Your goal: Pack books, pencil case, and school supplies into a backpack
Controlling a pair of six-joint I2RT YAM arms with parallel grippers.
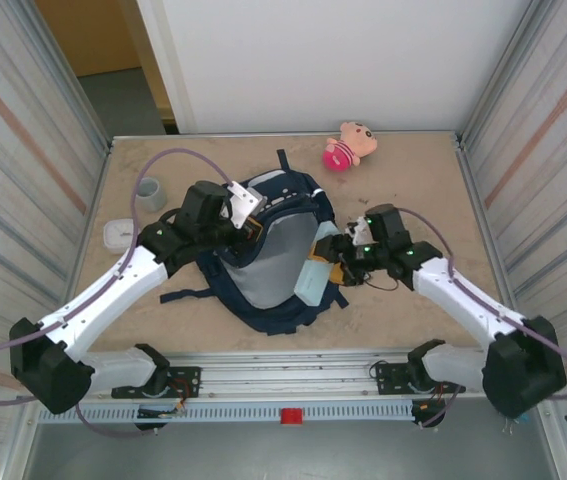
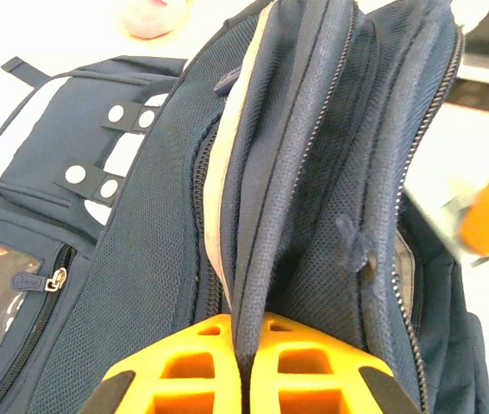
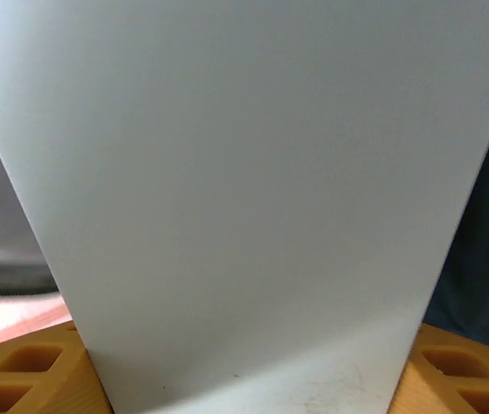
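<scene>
Pencil case (image 3: 244,172) inside right end effector (image 3: 244,384), beside backpack (image 1: 288,195).

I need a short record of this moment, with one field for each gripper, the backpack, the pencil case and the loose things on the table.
left gripper: shut on a fabric fold of the backpack, beside a zip
right gripper: shut on the pencil case
backpack: dark navy, lying mid-table
pencil case: pale teal, at the backpack's right edge; cannot tell if its tip is inside
plush toy: pink, far side, apart from the backpack
cup: grey, left of the backpack
small clear item: on the table, near the cup
</scene>
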